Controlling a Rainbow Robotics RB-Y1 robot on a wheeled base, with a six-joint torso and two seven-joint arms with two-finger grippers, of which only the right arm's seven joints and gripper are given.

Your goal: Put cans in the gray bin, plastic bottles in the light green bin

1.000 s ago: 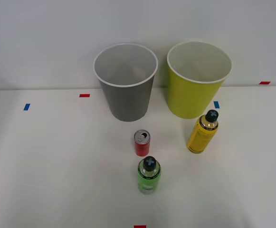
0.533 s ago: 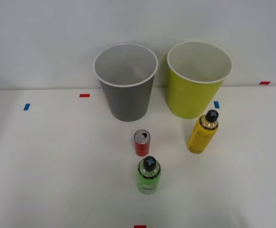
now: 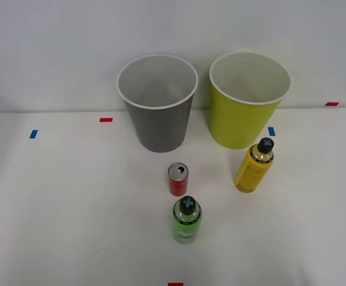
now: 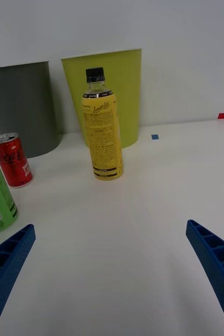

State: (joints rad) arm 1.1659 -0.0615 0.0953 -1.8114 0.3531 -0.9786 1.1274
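Cans and bottles upright on the white table (image 3: pixel 59 208), bins at the far edge. Gray bin (image 3: pixel 157 104) far left of centre: round, tapered, dark gray wall, white rim, pale inside. Just right of it, light green bin (image 3: pixel 248 101), same shape, yellow-green wall. Red can (image 3: pixel 178 179) near side of the gray bin, short, silver top, black Coca-Cola script readable in the wrist view (image 4: pixel 13 167). Green bottle (image 3: pixel 187 220) just nearer than the can, tall, clear green, black cap, white label patch with print too small to read. Yellow bottle (image 3: pixel 254 165) to the right, close before the green bin, tall, gold neck, black cap, label reading Lemon Lite, smaller text too fine to make out. Right gripper (image 4: pixel 112 273) low over bare table, blue ribbed fingers (image 4: pixel 216 268) spread wide, holding nothing; yellow bottle straight ahead beyond the gap, well apart from the fingers.
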